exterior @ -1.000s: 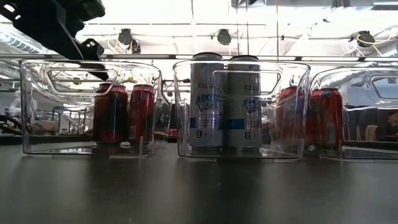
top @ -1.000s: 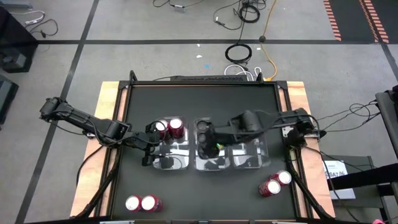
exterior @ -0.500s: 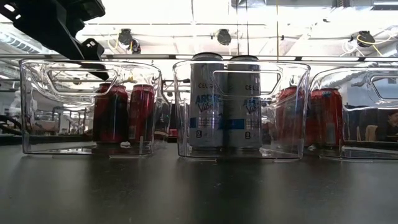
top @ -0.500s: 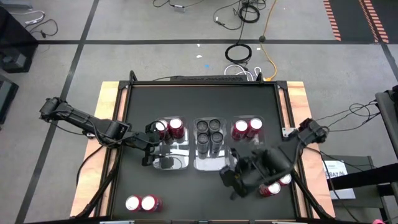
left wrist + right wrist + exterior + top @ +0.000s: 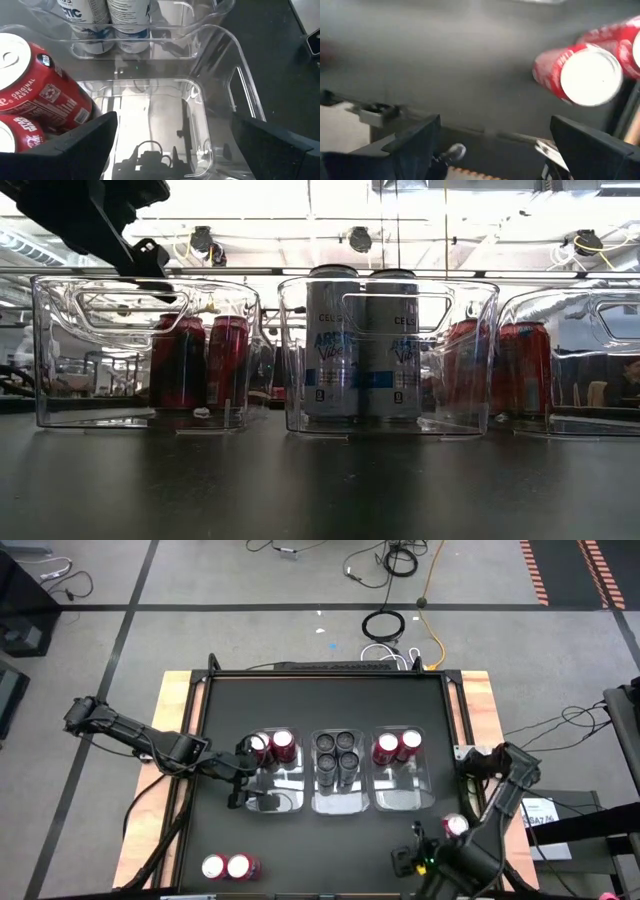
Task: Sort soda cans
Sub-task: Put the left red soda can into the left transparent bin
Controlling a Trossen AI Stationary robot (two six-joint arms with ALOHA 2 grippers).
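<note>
Two red soda cans (image 5: 271, 747) stand at the far end of the left clear bin (image 5: 262, 802). My left gripper (image 5: 175, 150) hangs open over that bin's bare floor, beside the cans (image 5: 35, 95). Several dark cans (image 5: 337, 750) fill the far end of the middle bin, and two red cans (image 5: 398, 745) stand in the right bin. Two more red cans (image 5: 227, 866) stand on the table at the near left. My right gripper (image 5: 412, 860) points down, open, near the front right, next to a red can (image 5: 455, 827) (image 5: 590, 75). A second red can (image 5: 630, 40) shows beside that one.
The three clear bins (image 5: 390, 355) stand side by side across the middle of the black table (image 5: 320, 700). Wooden side boards (image 5: 175, 730) frame the table. The right arm (image 5: 500, 780) runs along the right edge. Cables lie on the floor beyond the far edge.
My right gripper has swung from above the middle bin toward the table's near right corner, sinking a little and rolling about its own axis, its fingers still apart. The cans and bins stand where they were.
</note>
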